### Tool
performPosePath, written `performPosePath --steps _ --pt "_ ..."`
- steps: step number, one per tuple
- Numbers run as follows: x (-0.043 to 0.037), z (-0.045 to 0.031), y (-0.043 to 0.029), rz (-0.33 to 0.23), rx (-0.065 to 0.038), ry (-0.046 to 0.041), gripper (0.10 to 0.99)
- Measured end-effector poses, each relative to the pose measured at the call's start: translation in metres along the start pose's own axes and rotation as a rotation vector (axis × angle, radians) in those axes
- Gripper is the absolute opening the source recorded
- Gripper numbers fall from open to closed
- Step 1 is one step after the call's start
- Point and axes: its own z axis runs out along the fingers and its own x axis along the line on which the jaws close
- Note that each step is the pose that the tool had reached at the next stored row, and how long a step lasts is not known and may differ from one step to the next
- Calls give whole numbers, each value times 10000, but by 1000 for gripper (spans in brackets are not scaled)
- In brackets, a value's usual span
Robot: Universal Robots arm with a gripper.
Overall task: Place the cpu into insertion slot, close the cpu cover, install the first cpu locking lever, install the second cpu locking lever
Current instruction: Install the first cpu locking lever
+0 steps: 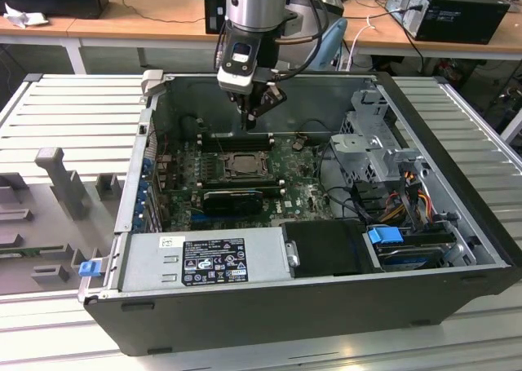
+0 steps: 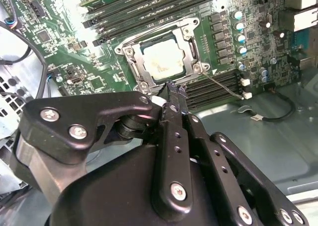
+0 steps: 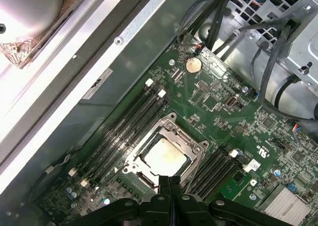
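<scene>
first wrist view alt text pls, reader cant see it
The gripper, fingers shut and empty, hangs above one edge of the insertion slot, where the cpu lies flat with the cpu cover down around it. Long black memory slots flank the socket on a green motherboard inside a grey metal case.

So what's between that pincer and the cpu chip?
In the first wrist view, only the grey rim of the cpu cover separates the pincer from the cpu.
</scene>
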Motion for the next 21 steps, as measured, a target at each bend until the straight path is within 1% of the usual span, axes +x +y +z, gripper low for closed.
performPosePath --steps 21 --pt "0 0 1 -985 17 7 106"
